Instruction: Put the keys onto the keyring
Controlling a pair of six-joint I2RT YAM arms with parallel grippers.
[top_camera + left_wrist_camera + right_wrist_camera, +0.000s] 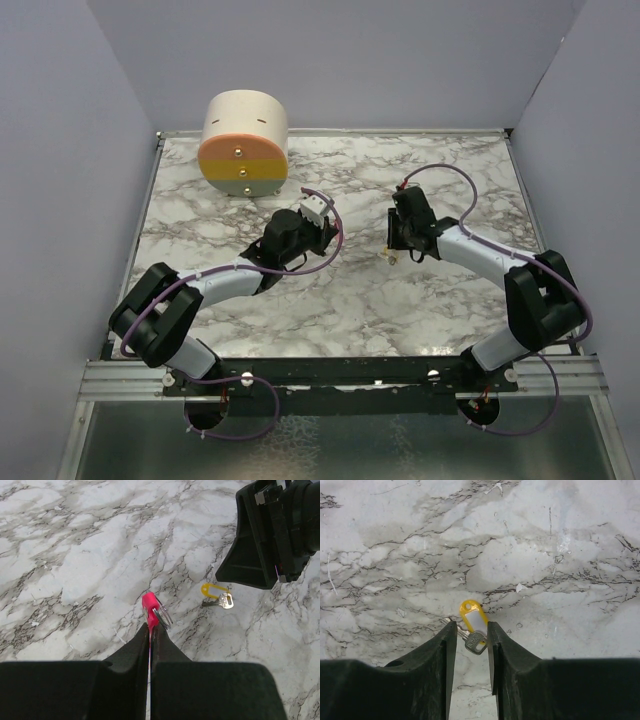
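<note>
Closest to us in the left wrist view, the left gripper [150, 630] has its two black fingers pressed together on the keyring [149, 607]. They pinch the lower end of the pink strap, so that its upper end and the small metal ring [163, 616] stick out beyond the tips, above the marble table [400, 300]. Just right of the strap, but clearly apart from it, we see the keys [216, 596] lying flat on the marble: a small yellow tag with a silver key at one end. From the right wrist we look down on the right gripper [471, 626], whose jaws stand apart with both fingers still above the keys. The tag lies on the table beyond the fingertips, with its rounded yellow end pointing away, and we cannot make out any clamping on it. From above, both arms reach toward the middle of the table, the keys a little right of centre. Far off at the left rear stands a cream-and-orange cylinder [244, 143], well apart from both grippers.
</note>
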